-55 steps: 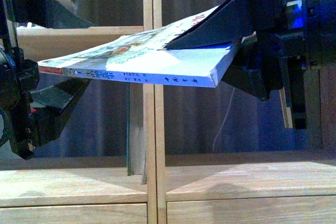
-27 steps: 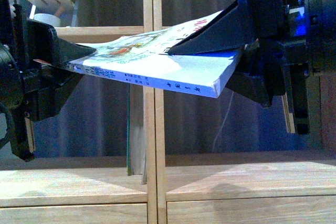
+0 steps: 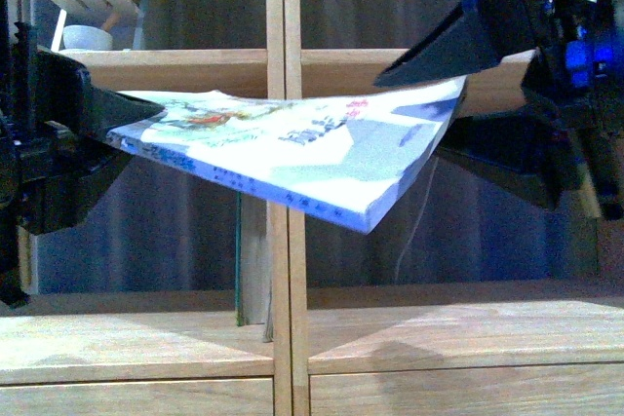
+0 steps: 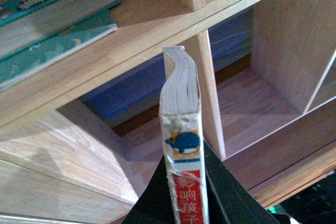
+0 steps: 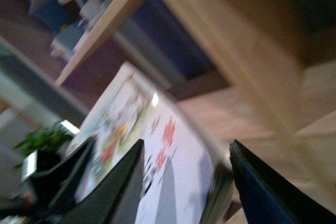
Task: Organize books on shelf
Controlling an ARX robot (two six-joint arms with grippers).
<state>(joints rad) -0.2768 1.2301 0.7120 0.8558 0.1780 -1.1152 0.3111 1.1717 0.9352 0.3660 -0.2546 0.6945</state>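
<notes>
We see the thin white-and-blue illustrated paperback [image 3: 292, 148] held roughly flat in mid-air before the tall light-wood bookcase [image 3: 283, 7], its near corner dipping toward 5 o'clock. Left gripper [image 3: 122, 129], at the book's 9 o'clock, is clamped on the red-white spine end. Right gripper [image 3: 419, 109], at 3 o'clock, has its jaws spread wide, straddling the edge. Thicker teal-covered book [image 3: 249, 260] stands upright at 6 o'clock, against the centre divider.

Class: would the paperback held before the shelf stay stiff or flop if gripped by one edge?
Probably floppy: the paperback, clamped at one end by the left gripper, droops at its free corner. Likely light, being thin. Its pages look wavy, so it may buckle if pushed.
</notes>
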